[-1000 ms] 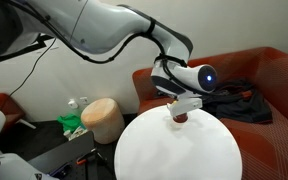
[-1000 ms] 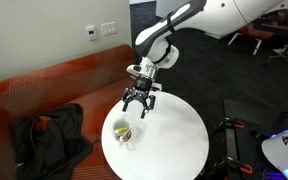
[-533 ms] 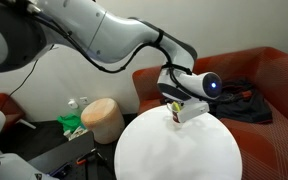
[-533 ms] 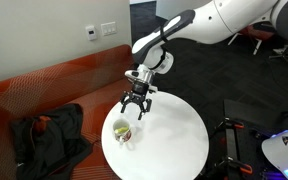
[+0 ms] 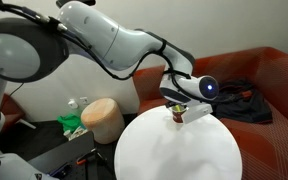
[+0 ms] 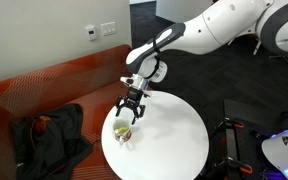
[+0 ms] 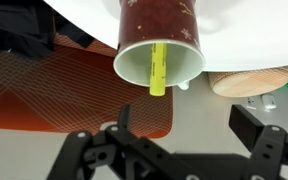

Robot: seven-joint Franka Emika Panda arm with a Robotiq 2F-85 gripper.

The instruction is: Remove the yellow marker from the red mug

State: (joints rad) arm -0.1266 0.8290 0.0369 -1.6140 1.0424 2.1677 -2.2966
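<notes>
Round white tabletop (image 6: 174,135) bears a dark red cylindrical mug (image 7: 159,35), top centre of the wrist view; in approach, the open claw (image 7: 184,125) must next pinch its thin yellow-green marker (image 7: 158,68).

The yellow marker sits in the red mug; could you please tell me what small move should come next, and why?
Probably lower the open tool toward the red mug, nudging sideways: in the wrist view the yellow marker lies off-centre between the fingers, which have not yet reached it.

White table (image 5: 174,150), red sofa (image 6: 46,84), tan stool (image 5: 102,118)
</notes>
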